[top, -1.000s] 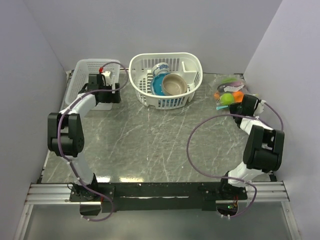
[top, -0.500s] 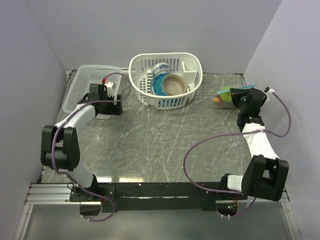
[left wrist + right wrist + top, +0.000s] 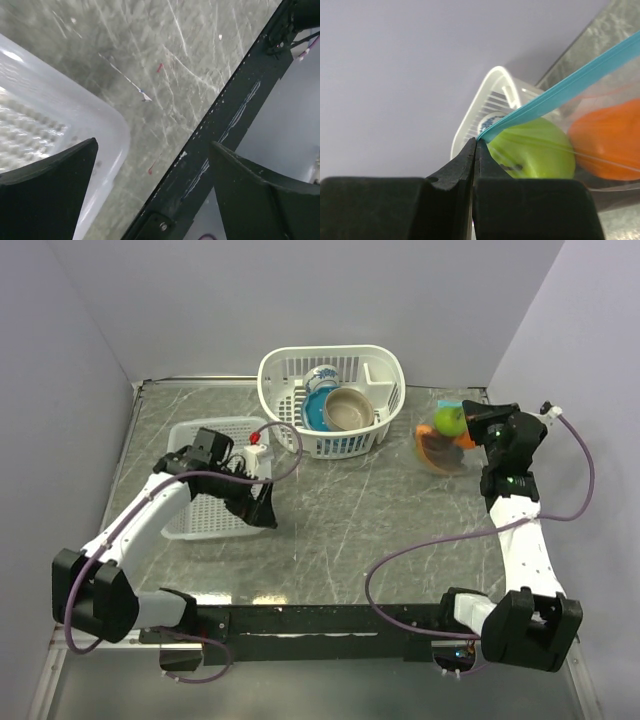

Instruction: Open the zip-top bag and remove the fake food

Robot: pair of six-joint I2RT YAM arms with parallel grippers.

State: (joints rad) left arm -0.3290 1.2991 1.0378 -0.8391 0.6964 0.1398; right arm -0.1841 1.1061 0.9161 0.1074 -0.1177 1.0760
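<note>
The zip-top bag hangs clear of the table at the back right, with its teal zip strip uppermost. My right gripper is shut on the end of that strip. Inside the bag I see a green round fruit, an orange piece and a dark shape low down. My left gripper is open and empty, low over the table by the near right corner of the white mesh tray.
A white basket holding a blue bowl and a tan bowl stands at the back centre, left of the bag. The tray's corner lies by my left finger. The black base rail runs along the near edge.
The right gripper has closed on the bag's zip strip and lifted it off the table, moving it slightly left. The left arm has pulled the white tray from the back left corner towards the front.
</note>
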